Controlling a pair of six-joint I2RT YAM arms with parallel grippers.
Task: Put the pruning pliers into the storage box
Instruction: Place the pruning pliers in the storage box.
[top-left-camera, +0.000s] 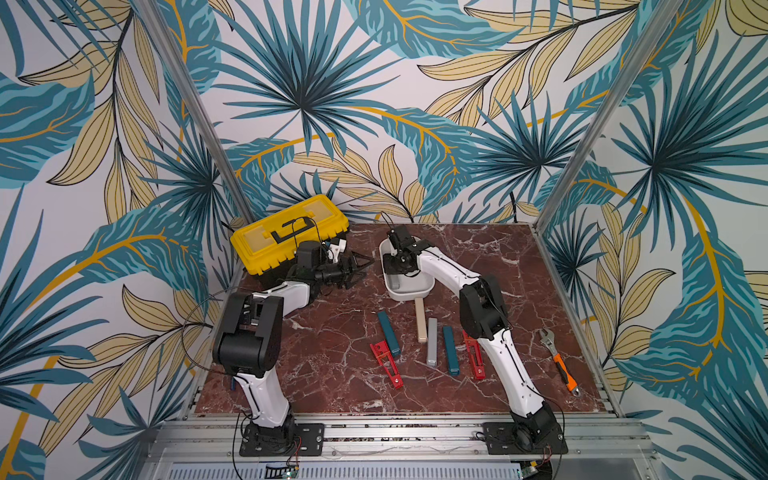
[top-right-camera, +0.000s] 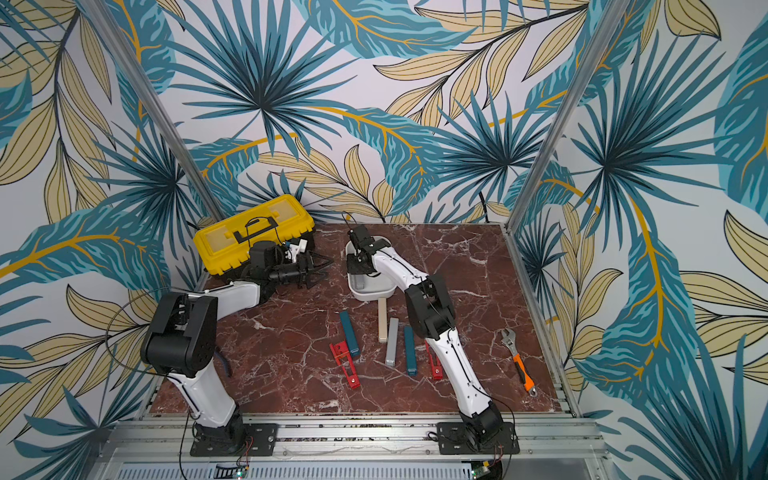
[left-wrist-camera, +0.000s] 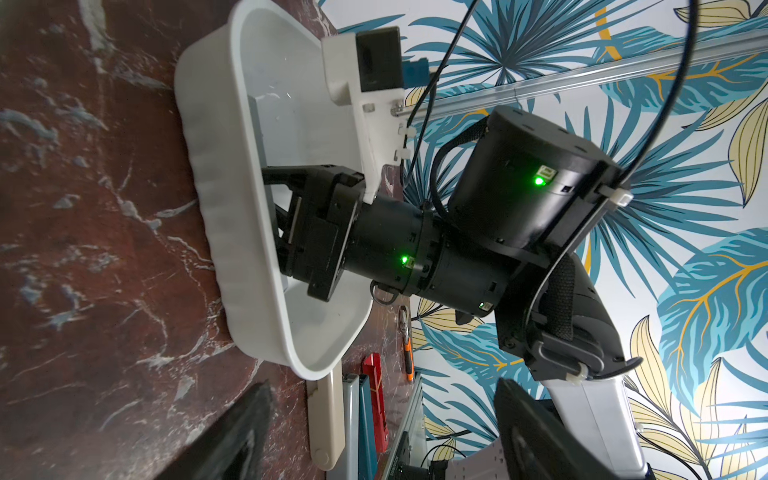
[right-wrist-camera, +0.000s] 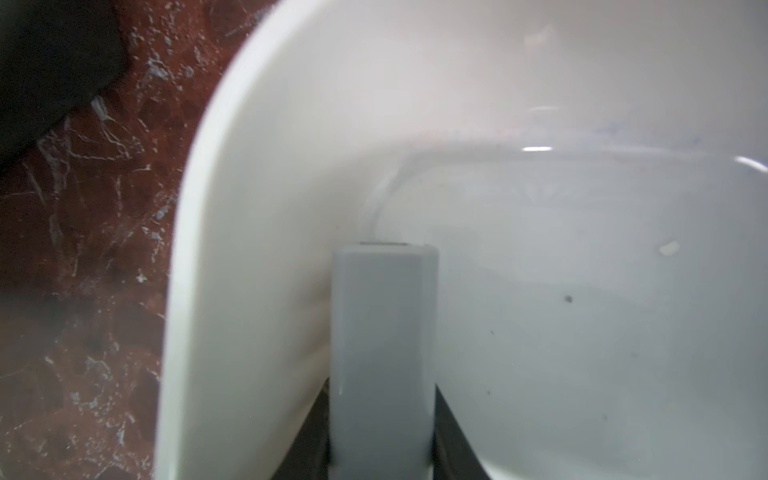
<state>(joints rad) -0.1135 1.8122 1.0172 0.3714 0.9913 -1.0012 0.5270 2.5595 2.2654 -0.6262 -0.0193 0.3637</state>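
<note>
Right wrist view: right gripper (right-wrist-camera: 382, 440) clamped grey bar (right-wrist-camera: 384, 332) inside white box (right-wrist-camera: 270, 187); top views: left gripper (top-left-camera: 360, 273) spread, empty, beside yellow toolbox (top-left-camera: 266, 243).

Robot lab test cell: two arms (top-left-camera: 266, 395) bolted to an aluminium rail (top-left-camera: 395, 432), marble-print tabletop (top-left-camera: 332, 374), leaf-print backdrop (top-left-camera: 299, 104) between metal posts (top-left-camera: 199, 116), toolbox (top-left-camera: 291, 237) and wrench (top-left-camera: 559, 361) on the top.

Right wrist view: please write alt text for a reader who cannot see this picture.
The right gripper holds a grey bar that reaches into a white box, close to the curved wall of the box. The rest of the box that shows is bare. Outside the rim lies the red-brown marble table.
</note>
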